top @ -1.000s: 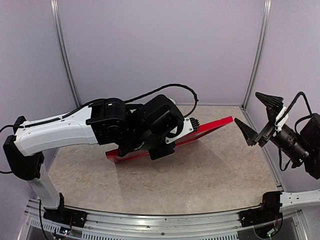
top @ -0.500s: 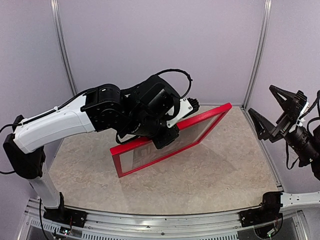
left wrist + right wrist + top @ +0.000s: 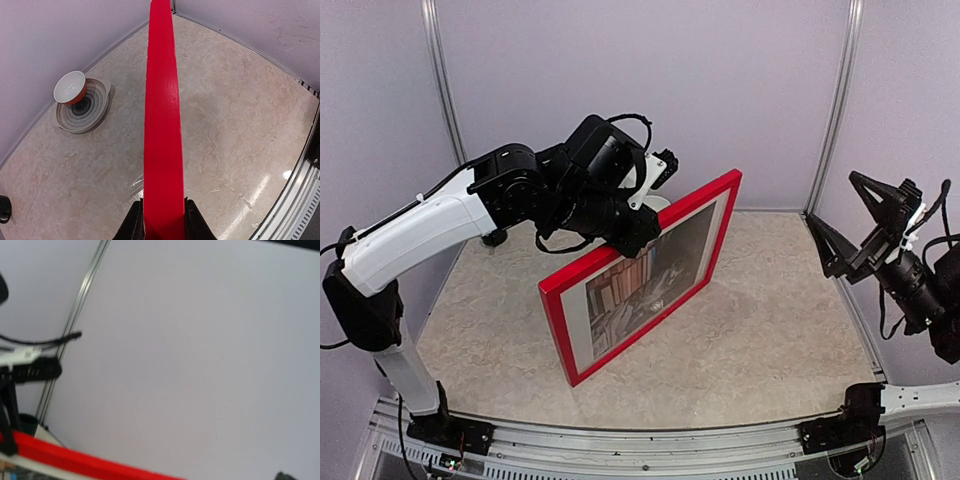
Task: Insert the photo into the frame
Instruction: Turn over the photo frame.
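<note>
The frame (image 3: 557,330), glossy red, stands steeply tilted on one long edge over the middle of the table, its front towards the top camera. Behind its pane the photo (image 3: 645,280) shows reddish books and a grey cat inside a white border. My left gripper (image 3: 642,232) is shut on the frame's upper edge. In the left wrist view that red edge (image 3: 161,125) runs straight away from the left gripper (image 3: 162,222), pinched between both fingers. At the right, in the air and apart from the frame, my right gripper (image 3: 830,198) hangs open and holds nothing.
A white bowl with a red outside (image 3: 70,86) sits on a grey dish (image 3: 82,107) near the middle of the back wall. The right wrist view shows mostly the pale wall, the frame's red edge (image 3: 75,460) and my left arm (image 3: 30,370).
My left arm has lifted and turned the frame from a slant nearly edge-on to the camera, so the photo now faces the camera. The right gripper has shifted slightly and stays open.
</note>
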Controlling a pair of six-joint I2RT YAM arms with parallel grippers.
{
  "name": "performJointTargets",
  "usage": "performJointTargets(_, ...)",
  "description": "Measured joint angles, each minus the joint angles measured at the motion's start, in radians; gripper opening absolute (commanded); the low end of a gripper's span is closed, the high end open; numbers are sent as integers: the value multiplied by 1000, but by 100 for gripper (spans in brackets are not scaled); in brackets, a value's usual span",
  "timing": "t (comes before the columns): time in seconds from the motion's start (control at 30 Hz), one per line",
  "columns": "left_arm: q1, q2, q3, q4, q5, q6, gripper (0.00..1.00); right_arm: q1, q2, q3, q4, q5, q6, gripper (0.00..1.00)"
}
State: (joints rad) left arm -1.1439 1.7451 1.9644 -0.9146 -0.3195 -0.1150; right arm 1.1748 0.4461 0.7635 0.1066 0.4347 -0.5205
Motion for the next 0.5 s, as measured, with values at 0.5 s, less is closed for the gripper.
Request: performJointTargets(0.5,169,-284,-364,166,45,-267,0,-26,216,-124,168,193,191,99)
